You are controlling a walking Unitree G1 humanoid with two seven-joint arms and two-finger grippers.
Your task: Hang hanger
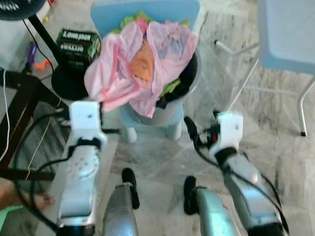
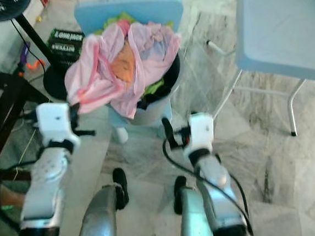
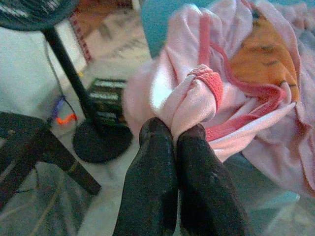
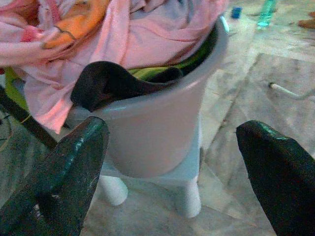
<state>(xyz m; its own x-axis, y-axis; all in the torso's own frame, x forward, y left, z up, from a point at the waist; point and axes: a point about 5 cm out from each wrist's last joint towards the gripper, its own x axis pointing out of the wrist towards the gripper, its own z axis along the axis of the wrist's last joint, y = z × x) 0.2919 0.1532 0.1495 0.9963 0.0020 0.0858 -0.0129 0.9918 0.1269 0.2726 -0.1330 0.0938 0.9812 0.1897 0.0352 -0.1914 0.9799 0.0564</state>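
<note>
Pinching a fold of the pink garment (image 3: 197, 98) with my left gripper (image 3: 174, 135), fingers pressed together on its red-trimmed edge, I've got the cloth at the near rim of the pile, which looks to me like the sensible place to lift it free without dragging the rest along. My right gripper (image 4: 172, 147) hangs spread wide just in front of the grey bucket (image 4: 157, 132), apart from it and gripping nothing; I'd say it's waiting to take the other side of the cloth. The bucket sits on a light blue stool (image 1: 137, 12) and it's heaped over the brim: the pink garment on top, something orange (image 1: 143, 64) tucked in its folds, green cloth (image 1: 172, 86) and a dark piece (image 4: 113, 83) flopped over the rim. A hanger I can't make out anywhere, so this step reads as fetching the clothing first. Fan base (image 1: 69, 84) and a dark box (image 1: 78, 45) stand beside the stool.
</note>
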